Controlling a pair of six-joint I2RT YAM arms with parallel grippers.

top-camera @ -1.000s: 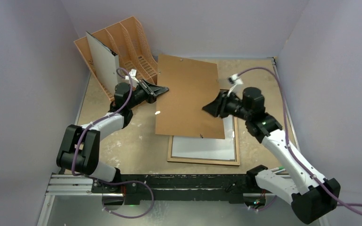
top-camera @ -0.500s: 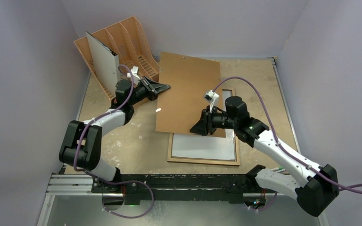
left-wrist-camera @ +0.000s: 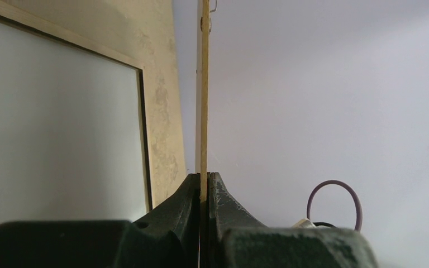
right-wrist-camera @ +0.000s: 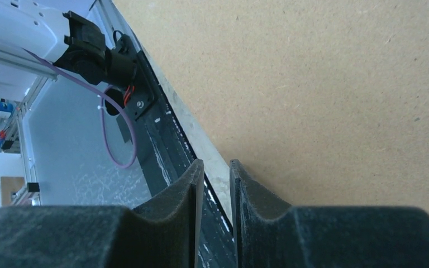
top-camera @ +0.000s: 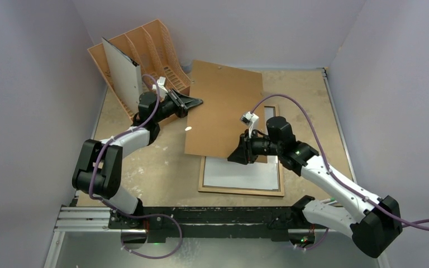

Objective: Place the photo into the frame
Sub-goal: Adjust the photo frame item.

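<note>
Where it lies flat, frame (top-camera: pixel 240 191), narrow light-wood rim, pale centre

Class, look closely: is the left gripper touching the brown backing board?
Touching. In the left wrist view, the left gripper pinches the backing board, seen edge-on, between both fingers, with no gap on either side.

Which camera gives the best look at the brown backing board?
The top external view: nearly the whole backing board shows, held by the left gripper. The left wrist view shows only its thin edge, the right wrist only a close patch of brown face.
</note>
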